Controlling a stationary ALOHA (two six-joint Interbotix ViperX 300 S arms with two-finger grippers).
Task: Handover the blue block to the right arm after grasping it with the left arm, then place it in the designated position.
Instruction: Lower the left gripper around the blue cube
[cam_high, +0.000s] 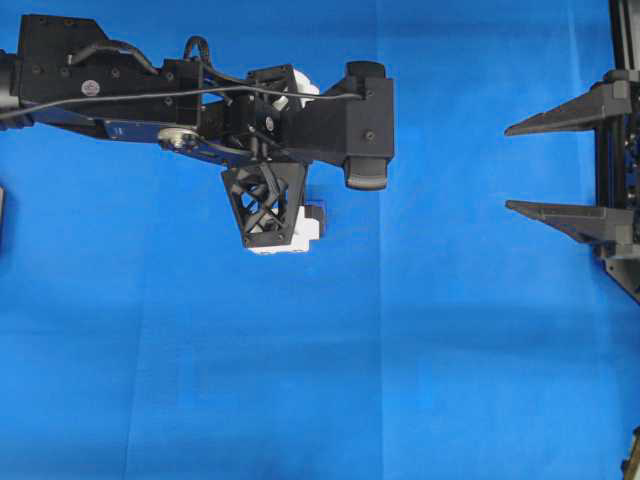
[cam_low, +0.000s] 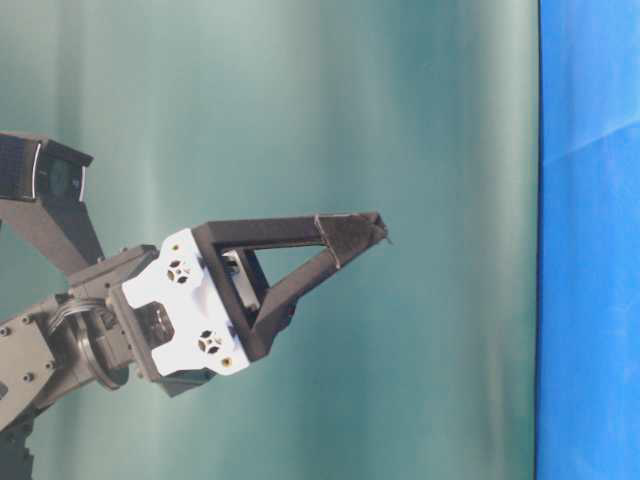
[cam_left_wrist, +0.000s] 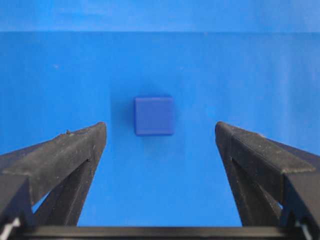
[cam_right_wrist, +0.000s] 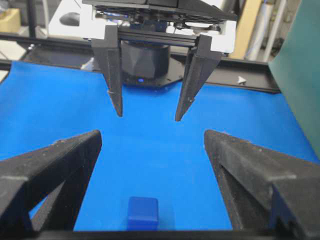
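Blue block (cam_left_wrist: 154, 116) lies on cloth (cam_left_wrist: 240, 70); left pincer (cam_left_wrist: 160, 137) and right pincer (cam_right_wrist: 150, 142) gape wide.

Left gripper (cam_left_wrist: 160, 135) hangs above the blue block (cam_left_wrist: 154, 116), fingers spread wider than it, bare blue cloth (cam_left_wrist: 240, 70) all around. At three o'clock overhead, the right gripper (cam_high: 520, 168), jaws apart, faces an unobstructed lane.
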